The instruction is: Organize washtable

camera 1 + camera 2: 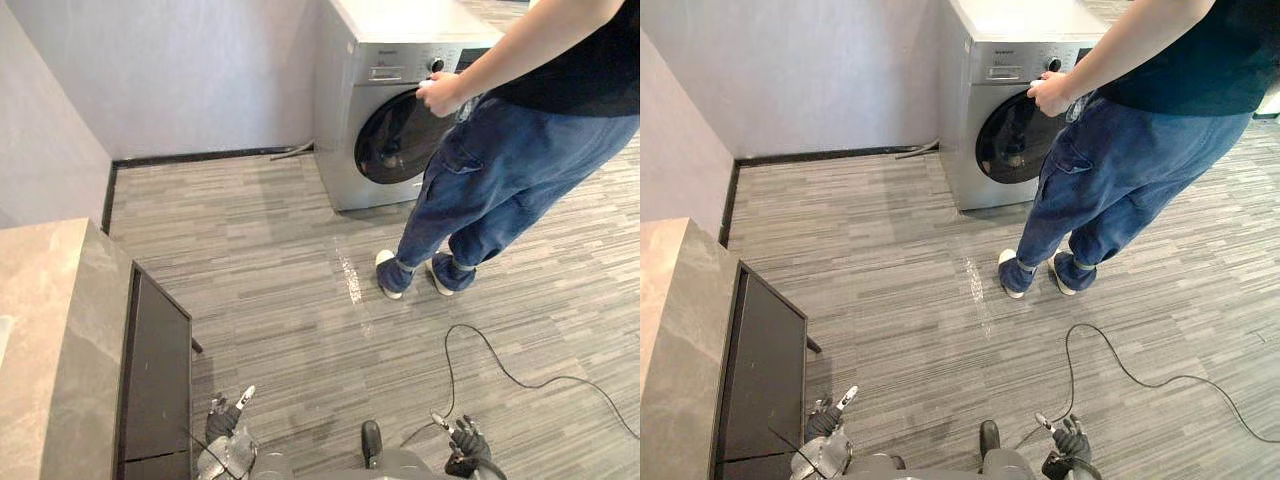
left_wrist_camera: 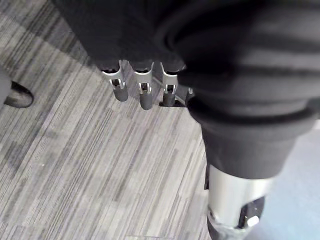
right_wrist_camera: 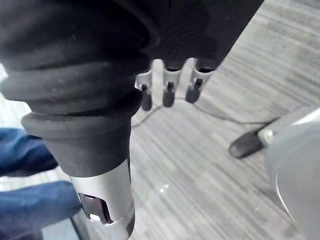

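The left robot hand [image 1: 225,428] and the right robot hand [image 1: 468,447] hang low over the grey striped floor [image 1: 280,260], fingers loose and apart, holding nothing. The beige stone counter [image 1: 45,300] with a dark front stands at the robot's left, apart from both. A person [image 1: 500,190] touches the door of a silver washing machine [image 1: 345,150]. I judge that the tidying is not yet begun, so all of it is left to do.

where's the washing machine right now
In the left eye view the washing machine stands far ahead on the right, against the back wall. A person stands before it with a hand at its door.
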